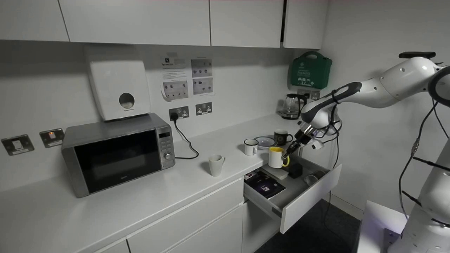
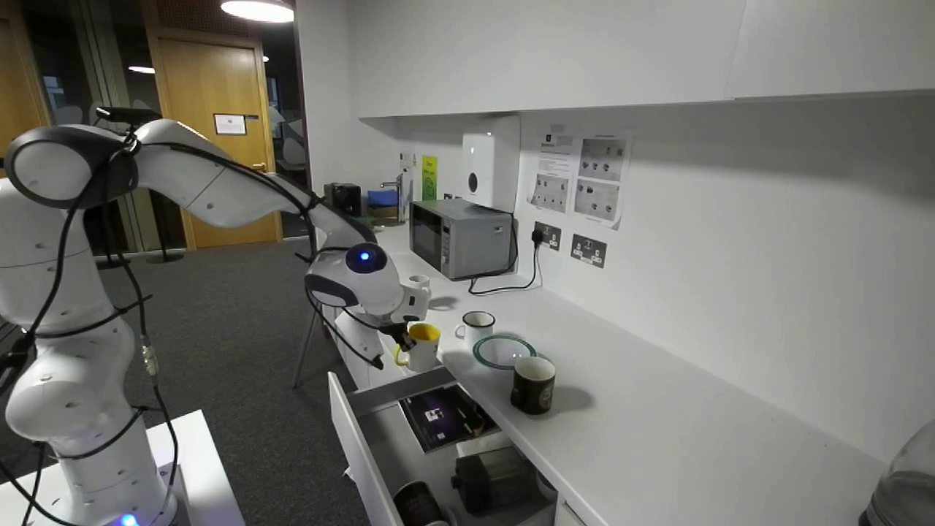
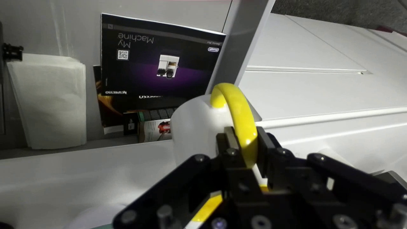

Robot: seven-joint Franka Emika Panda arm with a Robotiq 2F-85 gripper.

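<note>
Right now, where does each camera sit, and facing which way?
Exterior view: before the counter, facing the microwave and wall; arm at frame right.
Exterior view: near the open drawer, looking along the counter toward the door; arm at frame left.
Wrist view: wrist-mounted, looking down over the drawer; tool shows, gripping the mug handle.
Both exterior views share arm, microwave, drawer.

1. White worktop [image 1: 123, 203], carrying what we list below.
2. Grey microwave [image 1: 119, 154], its black cable [image 1: 186, 158], and a tapered white mug [image 1: 215, 166] nearby.
3. Dark-rimmed white mug [image 1: 250, 148], green-rimmed dish [image 2: 504, 352] and black mug [image 2: 532, 389], which we find close together.
4. Glass kettle [image 1: 291, 106], well apart from the microwave.
</note>
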